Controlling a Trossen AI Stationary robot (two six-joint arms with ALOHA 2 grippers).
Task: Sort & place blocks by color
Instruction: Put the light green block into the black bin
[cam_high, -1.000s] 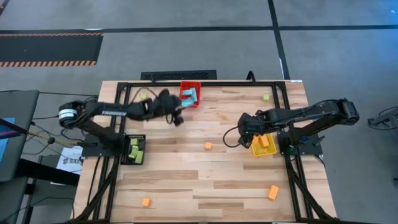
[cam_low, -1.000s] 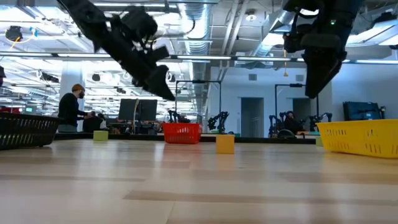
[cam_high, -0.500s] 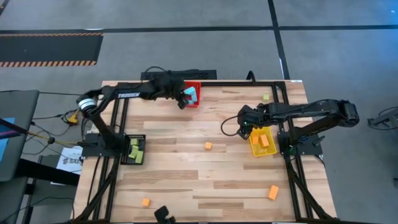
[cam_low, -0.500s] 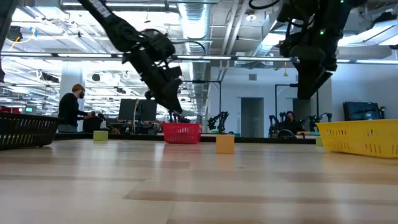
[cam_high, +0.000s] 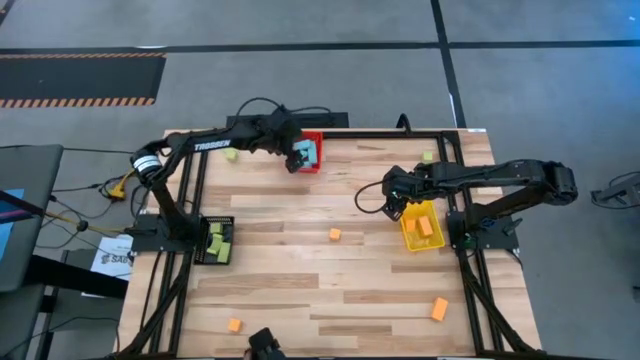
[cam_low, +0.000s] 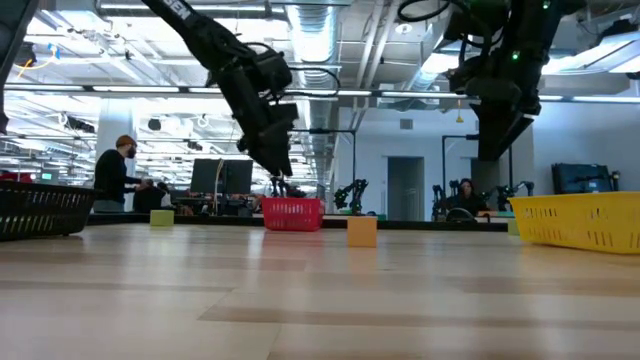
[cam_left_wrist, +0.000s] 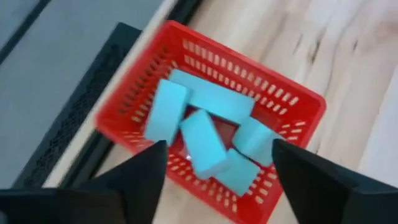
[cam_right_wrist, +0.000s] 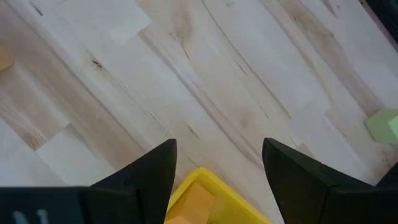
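My left gripper (cam_high: 297, 162) hangs open over the red bin (cam_high: 312, 139) at the table's far edge. In the left wrist view its fingers (cam_left_wrist: 217, 144) stand apart above several light-blue blocks (cam_left_wrist: 202, 142) lying in that bin (cam_left_wrist: 306, 107). My right gripper (cam_high: 392, 198) hovers open, with nothing in it, over bare wood just beside the yellow bin (cam_high: 409, 238), which holds orange blocks (cam_high: 425, 228). The right wrist view shows that bin's corner (cam_right_wrist: 208, 177) between the fingers (cam_right_wrist: 219, 146). Loose orange blocks (cam_high: 335, 234) and green blocks (cam_high: 427, 156) rest flat on the table.
A black bin (cam_high: 228, 240) with green blocks stands at the left edge. More orange blocks (cam_high: 438, 308) (cam_high: 234, 325) lie near the front edge, and a green one (cam_high: 231, 153) lies at the far left. A person stands in the room beyond the table (cam_low: 115, 175).
My left gripper has swung from over the table toward the far edge and now stands above the red bin. My right gripper has shifted slightly toward the far edge beside the yellow bin.
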